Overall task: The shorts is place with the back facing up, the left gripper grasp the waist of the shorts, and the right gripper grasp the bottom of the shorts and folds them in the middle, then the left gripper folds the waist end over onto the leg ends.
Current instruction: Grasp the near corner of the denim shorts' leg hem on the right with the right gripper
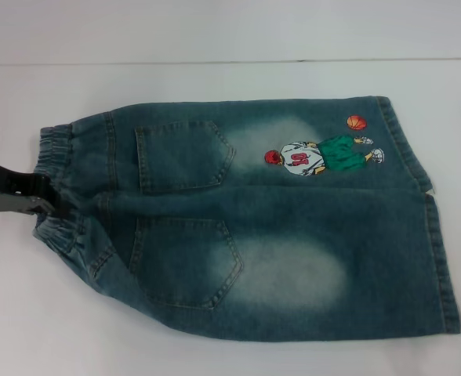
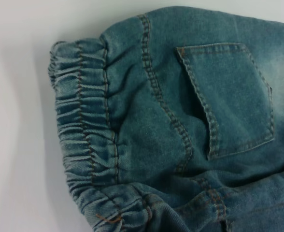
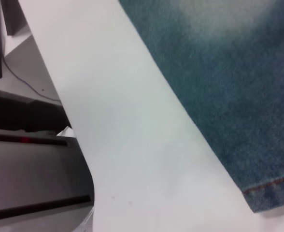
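The shorts [image 1: 277, 235] lie flat on the white table, back up, showing two back pockets and the basketball-player embroidery [image 1: 317, 155]. The gathered elastic waist [image 1: 54, 145] is at the left and the straight leg ends [image 1: 442, 258] are at the right. My left gripper [image 1: 46, 205] reaches in from the left edge, its tip over the middle of the waistband. The left wrist view shows the ruffled waist [image 2: 84, 130] and one pocket [image 2: 229, 96] up close. The right gripper is out of view. The right wrist view shows a leg of the shorts [image 3: 229, 72] and its stitched hem corner [image 3: 270, 191].
The white table [image 1: 215, 47] extends around the shorts on all sides. In the right wrist view the table's edge [image 3: 74, 130] runs close by, with dark equipment [image 3: 26, 164] and a cable below it.
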